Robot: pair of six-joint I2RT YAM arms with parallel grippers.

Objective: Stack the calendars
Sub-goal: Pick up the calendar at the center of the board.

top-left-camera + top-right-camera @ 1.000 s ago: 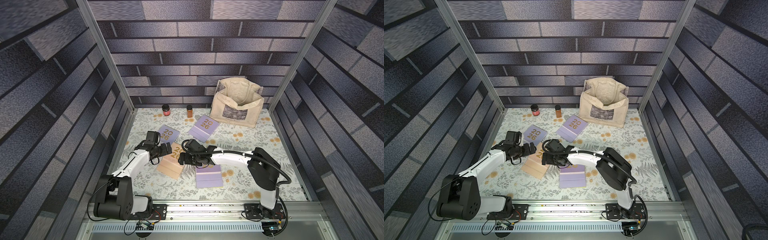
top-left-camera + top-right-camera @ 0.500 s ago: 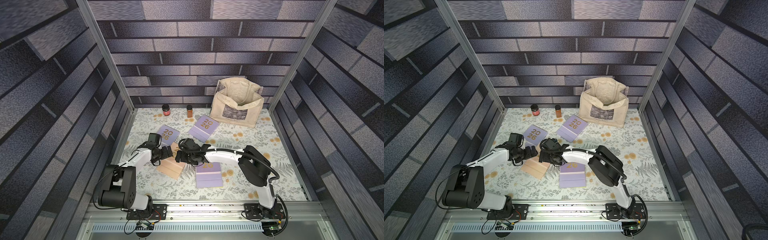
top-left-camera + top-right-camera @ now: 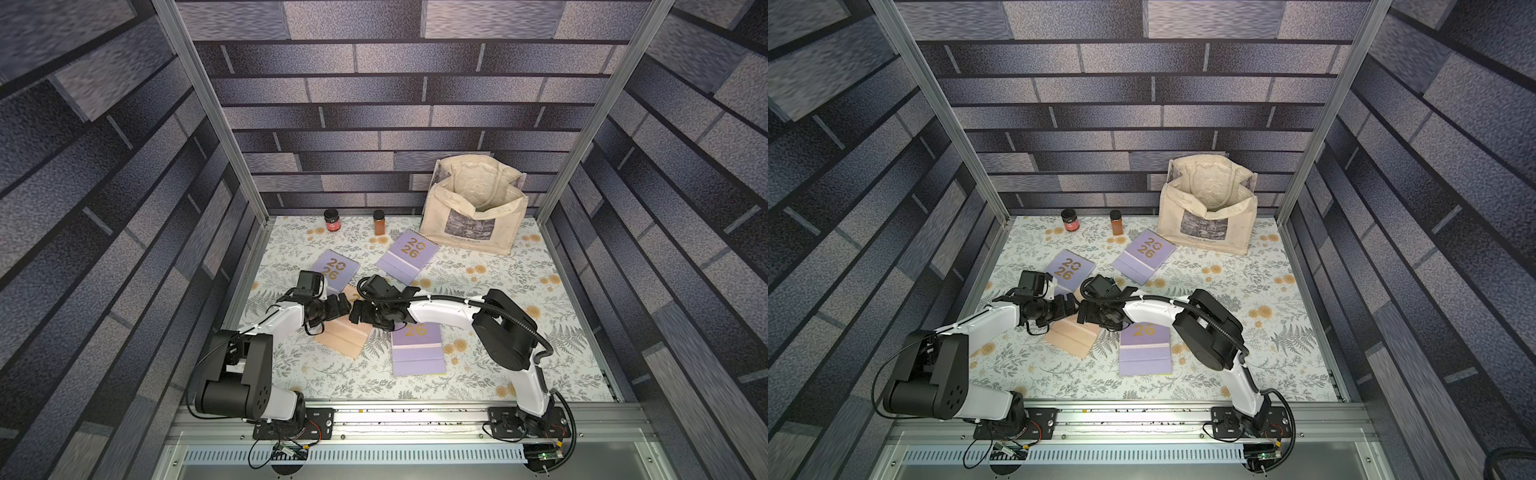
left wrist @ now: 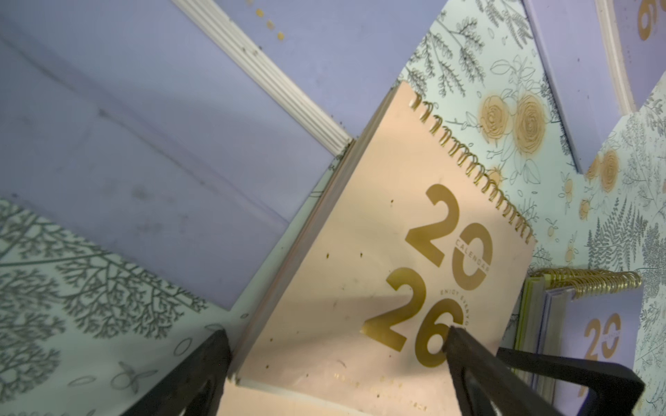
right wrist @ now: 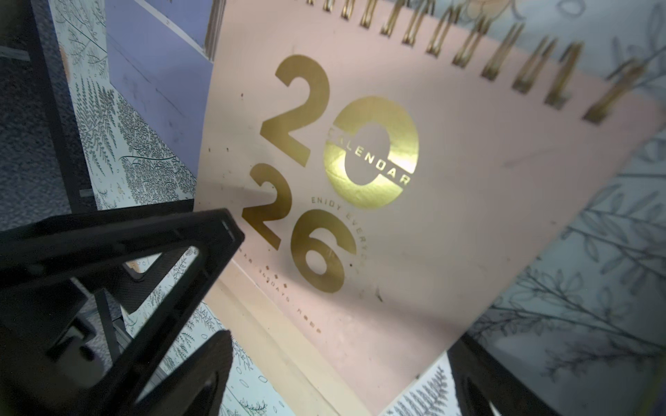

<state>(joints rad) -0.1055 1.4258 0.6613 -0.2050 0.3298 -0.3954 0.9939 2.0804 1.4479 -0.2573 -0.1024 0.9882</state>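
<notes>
The peach calendar (image 3: 344, 338) (image 3: 1070, 337) lies flat on the floral mat, its top half hidden under both grippers in both top views. My left gripper (image 3: 343, 306) (image 4: 335, 347) is open; one fingertip (image 4: 465, 354) rests over the gold "26", the other sits beside the calendar's edge. Facing it, my right gripper (image 3: 356, 312) (image 5: 342, 363) is open too, astride the peach calendar (image 5: 450, 187) at its right side. Lilac calendars lie at the back left (image 3: 334, 269), back centre (image 3: 407, 255) and front (image 3: 417, 351). Under the front one a yellow-green calendar (image 4: 527, 324) shows its edge.
A cream tote bag (image 3: 473, 226) stands at the back right. Two small jars, one red (image 3: 332, 220) and one amber (image 3: 379, 222), stand by the back wall. The enclosure's patterned walls and metal posts close in the mat on three sides.
My left gripper has slid right over the peach calendar toward the right gripper, and its arm has dropped lower. The right gripper has shifted slightly left. No calendar has moved.
</notes>
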